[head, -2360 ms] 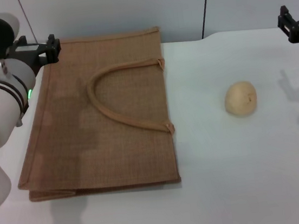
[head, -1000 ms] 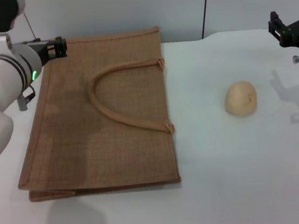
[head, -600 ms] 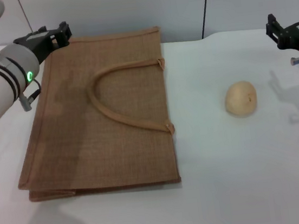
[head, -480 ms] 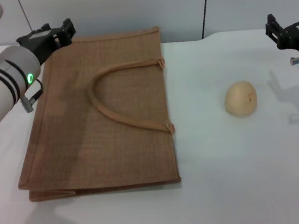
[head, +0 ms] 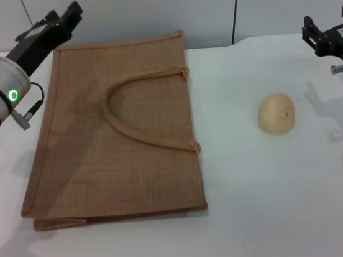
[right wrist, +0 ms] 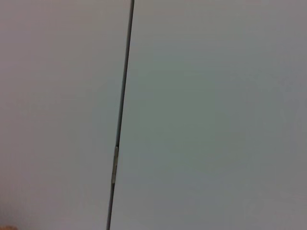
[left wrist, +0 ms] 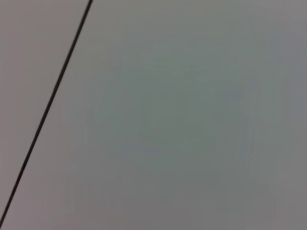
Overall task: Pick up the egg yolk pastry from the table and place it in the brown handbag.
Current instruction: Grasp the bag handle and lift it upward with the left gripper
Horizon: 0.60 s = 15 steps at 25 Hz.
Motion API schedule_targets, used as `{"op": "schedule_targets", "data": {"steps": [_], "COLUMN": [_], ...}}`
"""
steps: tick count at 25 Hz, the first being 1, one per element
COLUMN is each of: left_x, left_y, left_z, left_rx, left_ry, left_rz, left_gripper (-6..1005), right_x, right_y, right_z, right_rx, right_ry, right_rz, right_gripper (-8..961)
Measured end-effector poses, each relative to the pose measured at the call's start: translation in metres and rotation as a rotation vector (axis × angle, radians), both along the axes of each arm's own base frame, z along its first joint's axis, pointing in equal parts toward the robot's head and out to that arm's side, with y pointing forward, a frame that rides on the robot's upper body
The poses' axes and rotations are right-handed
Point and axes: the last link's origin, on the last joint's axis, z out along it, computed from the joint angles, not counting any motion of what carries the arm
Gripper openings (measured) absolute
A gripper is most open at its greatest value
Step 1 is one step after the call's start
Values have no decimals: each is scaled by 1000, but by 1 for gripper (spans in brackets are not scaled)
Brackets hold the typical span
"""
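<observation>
Head view: pastry sits on the table, well right of the flat handbag. Left gripper is above the bag's far corner, right gripper beyond the pastry; grip state of both: open and empty. Right should descend centred on the pastry. Wrist views: only blank wall.

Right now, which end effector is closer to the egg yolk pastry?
The right end effector: it hovers beyond the egg yolk pastry, toward the table's far right edge. The left end effector sits across the brown handbag, at its far left corner.
</observation>
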Motion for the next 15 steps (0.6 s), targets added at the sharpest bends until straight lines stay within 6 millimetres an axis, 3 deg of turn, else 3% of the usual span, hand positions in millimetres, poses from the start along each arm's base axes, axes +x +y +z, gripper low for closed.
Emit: {"op": "schedule_targets", "data": {"steps": [15], "left_x": [3], "left_y": [18], "left_z": [-3], "left_rx": [-239], "left_ry": [270], "left_rz": [-16], "left_gripper": [573], "right_x": [1], "right_y": [0], "right_z": [-1], "right_rx": [-5], "right_ry": [-11], "right_rz": [0], "right_gripper": [732]}}
